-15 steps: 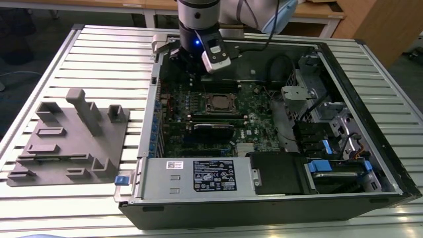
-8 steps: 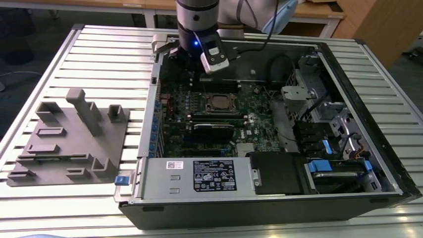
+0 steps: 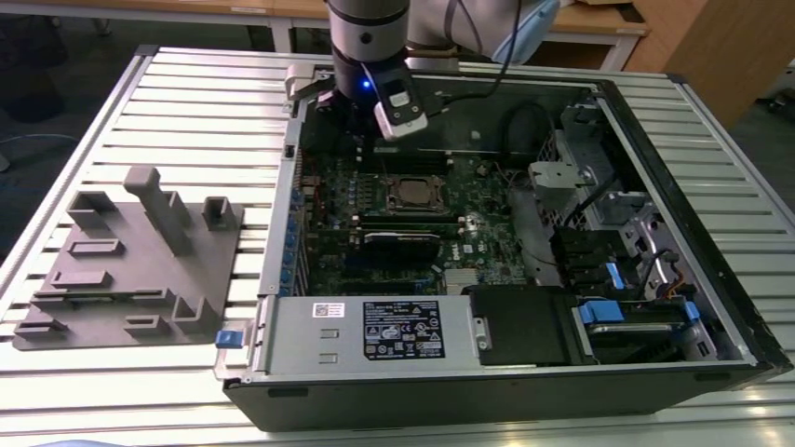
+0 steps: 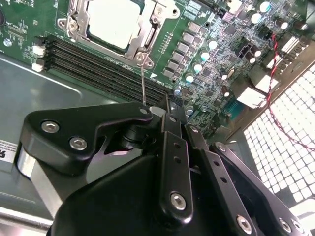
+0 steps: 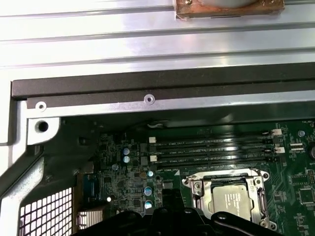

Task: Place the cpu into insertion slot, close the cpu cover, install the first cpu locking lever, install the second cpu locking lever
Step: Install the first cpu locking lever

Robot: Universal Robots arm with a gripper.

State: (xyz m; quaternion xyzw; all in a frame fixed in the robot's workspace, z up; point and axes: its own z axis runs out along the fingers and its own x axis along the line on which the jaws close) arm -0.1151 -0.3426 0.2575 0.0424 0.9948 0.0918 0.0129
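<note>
Inside case (image 3: pixel 497 391), cpu (image 5: pixel 229 199) apparently seated in socket (image 5: pixel 193 187); memory slots (image 5: pixel 211 147) just beside; rack (image 3: pixel 130 265) beside case, exterior view's left.

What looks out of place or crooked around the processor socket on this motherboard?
Nothing looks damaged or spilled. The cpu sits square, framed by the cpu cover. One thin lever stands out from the socket's corner instead of lying along the frame, so it looks unlatched.

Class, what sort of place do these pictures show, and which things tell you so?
Probably a robotics lab or workshop: a robot arm hangs over an open desktop computer case lying on a slatted metal table, beside a grey fixture.
</note>
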